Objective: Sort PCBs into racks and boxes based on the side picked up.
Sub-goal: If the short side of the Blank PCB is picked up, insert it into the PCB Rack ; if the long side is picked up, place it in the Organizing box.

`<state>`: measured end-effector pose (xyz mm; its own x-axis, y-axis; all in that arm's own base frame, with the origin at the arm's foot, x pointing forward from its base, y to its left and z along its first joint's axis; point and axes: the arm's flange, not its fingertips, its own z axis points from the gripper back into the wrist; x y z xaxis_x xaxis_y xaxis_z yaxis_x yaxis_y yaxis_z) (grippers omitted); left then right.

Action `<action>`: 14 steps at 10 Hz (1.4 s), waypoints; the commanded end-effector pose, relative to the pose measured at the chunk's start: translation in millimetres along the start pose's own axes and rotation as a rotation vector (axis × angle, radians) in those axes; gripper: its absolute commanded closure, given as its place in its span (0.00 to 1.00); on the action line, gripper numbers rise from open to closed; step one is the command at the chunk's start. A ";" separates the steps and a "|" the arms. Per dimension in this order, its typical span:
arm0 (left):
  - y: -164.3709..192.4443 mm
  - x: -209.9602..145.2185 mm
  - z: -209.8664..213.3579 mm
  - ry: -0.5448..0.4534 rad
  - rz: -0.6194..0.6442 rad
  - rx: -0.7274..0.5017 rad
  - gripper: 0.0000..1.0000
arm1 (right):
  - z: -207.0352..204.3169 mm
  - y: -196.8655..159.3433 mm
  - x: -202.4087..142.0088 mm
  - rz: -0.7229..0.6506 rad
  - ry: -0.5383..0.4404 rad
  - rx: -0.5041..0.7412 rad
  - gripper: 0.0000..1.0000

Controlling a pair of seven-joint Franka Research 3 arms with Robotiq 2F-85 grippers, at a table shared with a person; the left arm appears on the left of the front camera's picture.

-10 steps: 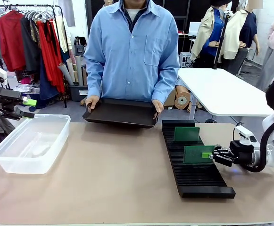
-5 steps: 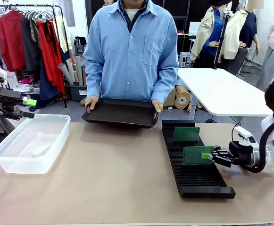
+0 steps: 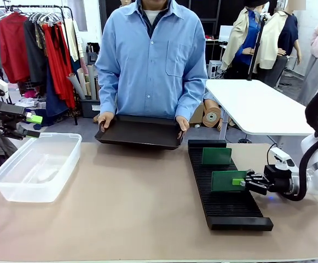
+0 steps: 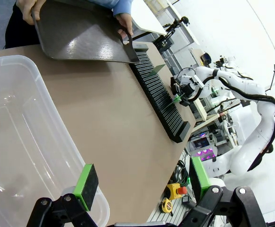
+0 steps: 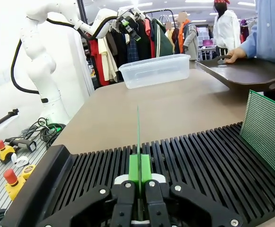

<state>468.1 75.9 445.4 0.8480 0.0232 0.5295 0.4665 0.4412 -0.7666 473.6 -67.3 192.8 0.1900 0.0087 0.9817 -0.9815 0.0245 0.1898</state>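
Observation:
My right gripper [image 3: 241, 181] is shut on a green PCB [image 3: 228, 180], holding it on edge in the slots of the long black rack [image 3: 224, 205]. In the right wrist view that PCB [image 5: 138, 138] stands edge-on between the green pads [image 5: 133, 171] over the rack [image 5: 194, 158]. Another PCB [image 3: 217, 156] stands in the rack farther back, also seen as a patterned board [image 5: 268, 133] at the right. My left gripper [image 3: 34, 125] hangs open above the far left edge of the clear box [image 3: 35, 166], its fingers [image 4: 86, 186] over the box rim [image 4: 66, 142].
A person at the far side holds a shallow black tray [image 3: 142, 131] by both ends, tilted at the table edge. A white table [image 3: 257, 107] and clothes racks stand behind. The tan tabletop [image 3: 131, 203] between box and rack is bare.
My right gripper has slid slightly left and down, carrying the PCB lower into the rack. The left arm, the person and the tray have stayed still.

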 end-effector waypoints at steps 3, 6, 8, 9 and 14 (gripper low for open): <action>-2.2 0.6 0.8 0.001 -0.001 -0.002 0.00 | -7.2 -8.7 -6.3 0.023 0.026 -0.024 1.00; -2.2 0.6 0.8 0.001 -0.001 -0.002 0.00 | -7.5 -9.1 -10.1 0.017 0.024 -0.020 1.00; -2.2 0.6 0.8 0.001 -0.001 -0.002 0.00 | -5.3 -12.5 -14.3 0.012 0.021 -0.025 1.00; -2.2 0.6 0.8 0.001 -0.001 -0.002 0.00 | -3.3 -15.4 -17.4 -0.001 0.011 -0.028 1.00; -2.2 0.6 0.8 0.001 -0.001 -0.002 0.00 | -1.3 -15.1 -10.1 -0.001 -0.034 -0.056 0.61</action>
<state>468.1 75.9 445.4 0.8480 0.0232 0.5295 0.4665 0.4412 -0.7666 480.9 -66.4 182.7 0.1967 -0.0117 0.9804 -0.9794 0.0441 0.1970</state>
